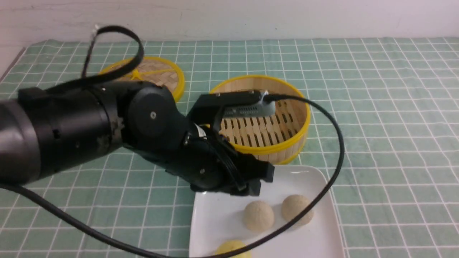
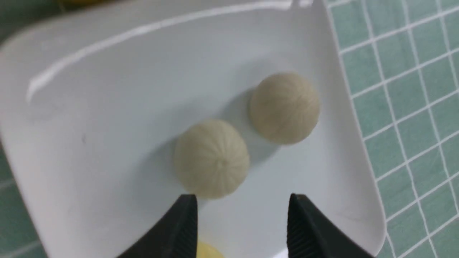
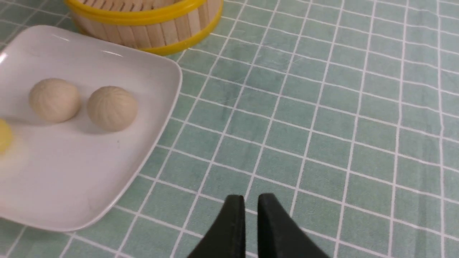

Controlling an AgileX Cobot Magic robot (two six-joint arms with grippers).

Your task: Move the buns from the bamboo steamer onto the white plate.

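Two pale beige buns (image 1: 259, 215) (image 1: 297, 209) and a pale yellow bun (image 1: 233, 249) lie on the white plate (image 1: 215, 218). The bamboo steamer (image 1: 287, 141) behind the plate shows only its bare slatted floor. My left gripper (image 2: 243, 197) hangs open over the plate, close to the nearer beige bun (image 2: 211, 157), with nothing between its fingers. The other beige bun (image 2: 285, 107) lies beside it, and the yellow bun (image 2: 208, 252) peeks out below the fingers. My right gripper (image 3: 251, 199) is shut and empty over the cloth, beside the plate (image 3: 89, 172).
The woven yellow-rimmed lid (image 1: 157, 73) lies flat at the back left. My left arm (image 1: 71, 132) reaches across the left half of the table, and its black cable (image 1: 333, 168) loops over the steamer and plate. A green checked cloth (image 1: 394, 125) covers the table.
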